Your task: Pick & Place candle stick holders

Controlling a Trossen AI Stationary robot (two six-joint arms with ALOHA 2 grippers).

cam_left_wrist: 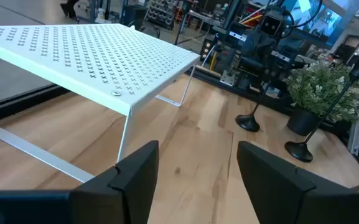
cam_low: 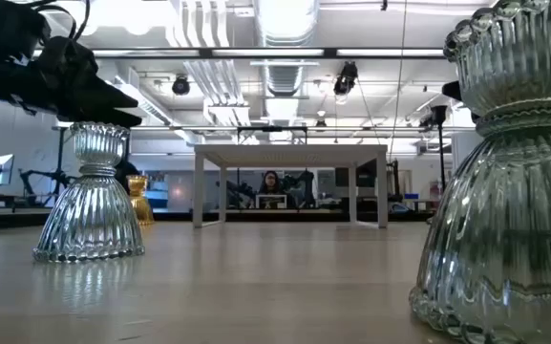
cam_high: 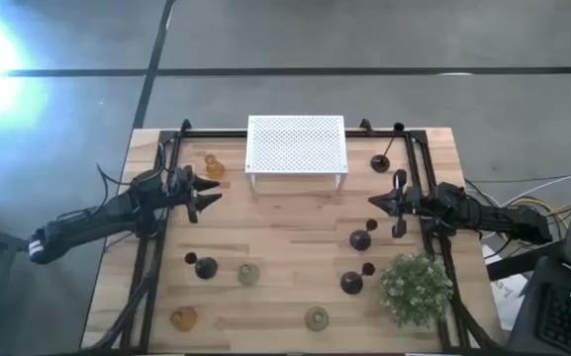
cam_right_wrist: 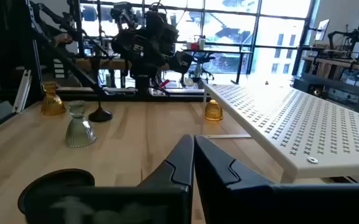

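Observation:
The candle stick holders stand spread over the wooden table. An amber one (cam_high: 213, 166) sits just left of the white rack, and another amber one (cam_high: 184, 318) is at the front left. Pale green glass ones (cam_high: 248, 274) (cam_high: 316, 317) stand near the front middle. Black ones with thin stems stand at the back right (cam_high: 381, 161), the right middle (cam_high: 360, 239) (cam_high: 351, 283) and the left front (cam_high: 204, 266). My left gripper (cam_high: 206, 193) (cam_left_wrist: 198, 149) hovers open and empty, in front of the back amber holder and pointing toward the rack. My right gripper (cam_high: 376, 201) (cam_right_wrist: 193, 140) is shut on nothing, right of the table's middle.
A white perforated rack (cam_high: 295, 148) stands at the back middle. A bushy green plant (cam_high: 416, 287) sits at the front right. Black rails (cam_high: 156, 198) run along both table sides. Bare wood lies between the two grippers. A person (cam_low: 271, 182) sits far behind the table.

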